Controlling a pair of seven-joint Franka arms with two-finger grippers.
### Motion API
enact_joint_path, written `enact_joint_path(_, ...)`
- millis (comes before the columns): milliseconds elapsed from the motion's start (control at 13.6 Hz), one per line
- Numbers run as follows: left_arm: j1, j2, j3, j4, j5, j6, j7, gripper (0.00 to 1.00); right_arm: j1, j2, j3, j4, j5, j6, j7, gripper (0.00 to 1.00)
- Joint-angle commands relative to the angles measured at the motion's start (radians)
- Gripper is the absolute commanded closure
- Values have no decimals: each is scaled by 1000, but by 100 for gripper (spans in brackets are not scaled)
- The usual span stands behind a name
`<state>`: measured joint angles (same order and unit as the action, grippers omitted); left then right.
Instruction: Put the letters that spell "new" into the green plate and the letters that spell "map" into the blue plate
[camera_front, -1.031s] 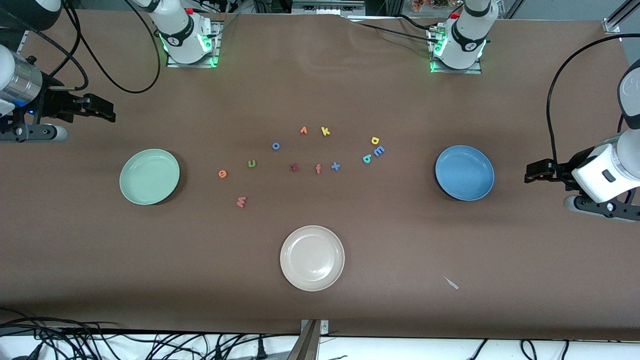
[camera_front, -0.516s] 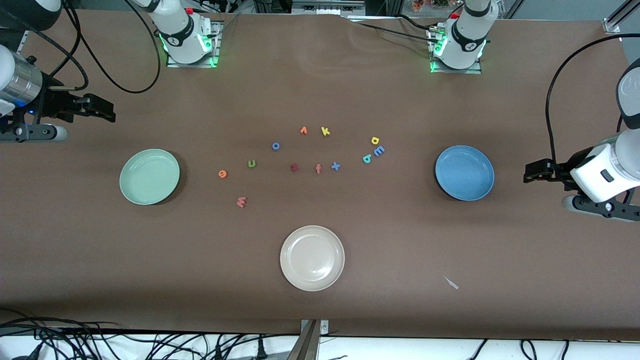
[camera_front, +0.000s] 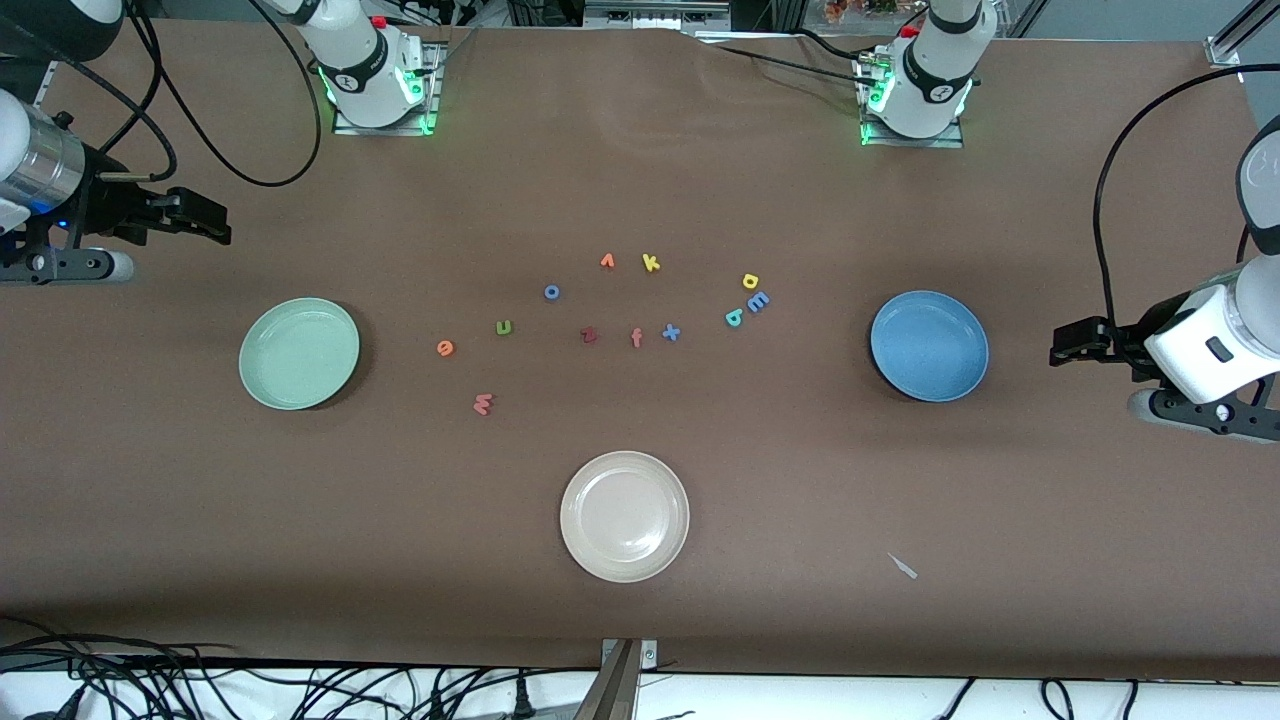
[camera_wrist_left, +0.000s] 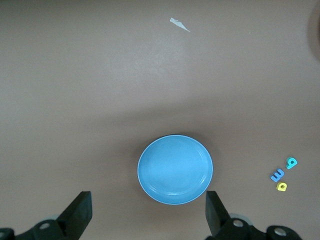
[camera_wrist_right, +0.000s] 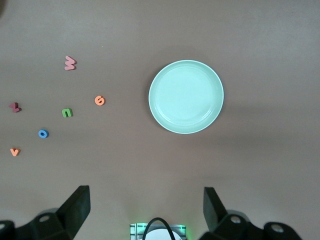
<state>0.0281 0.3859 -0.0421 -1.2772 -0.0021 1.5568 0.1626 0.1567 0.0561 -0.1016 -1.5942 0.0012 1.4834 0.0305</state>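
The green plate (camera_front: 299, 353) lies toward the right arm's end and the blue plate (camera_front: 929, 346) toward the left arm's end, both empty. Between them lie the orange e (camera_front: 445, 348), green n (camera_front: 503, 327) and salmon w (camera_front: 483, 404). The yellow stemmed letter (camera_front: 750, 281), blue m (camera_front: 758, 301) and teal stemmed letter (camera_front: 734, 317) cluster closer to the blue plate. My left gripper (camera_front: 1066, 346) hangs open over bare table beside the blue plate (camera_wrist_left: 175, 169). My right gripper (camera_front: 205, 218) hangs open above the table near the green plate (camera_wrist_right: 186, 96).
A cream plate (camera_front: 624, 516) sits nearer the front camera. Other letters lie mid-table: blue o (camera_front: 551, 292), orange v (camera_front: 607, 261), yellow k (camera_front: 651, 263), dark red z (camera_front: 589, 336), orange f (camera_front: 636, 338), blue x (camera_front: 671, 332). A white scrap (camera_front: 903, 566) lies near the front edge.
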Motion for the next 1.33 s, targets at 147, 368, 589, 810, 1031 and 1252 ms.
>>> enact_joint_path(147,-8,-13,5,-1,17,-1,3,0,-5,4,5,16,-3,-11,3,0)
enact_joint_path(368,-8,-15,4,-1,17,0,17,0,-5,4,5,16,-3,-11,3,0)
enact_joint_path(589,-10,-13,1,-1,17,0,17,0,-5,4,5,16,-3,-12,3,0)
enact_joint_path(810,-10,-12,-16,-2,17,0,15,0,-5,4,5,14,-3,-12,3,0)
enact_joint_path(1031,-10,-10,-45,-16,17,-3,8,0,-5,4,5,14,-3,-12,3,0)
enact_joint_path(1252,-10,4,-84,-27,16,-4,-20,0,-5,4,5,16,-3,-14,3,0)
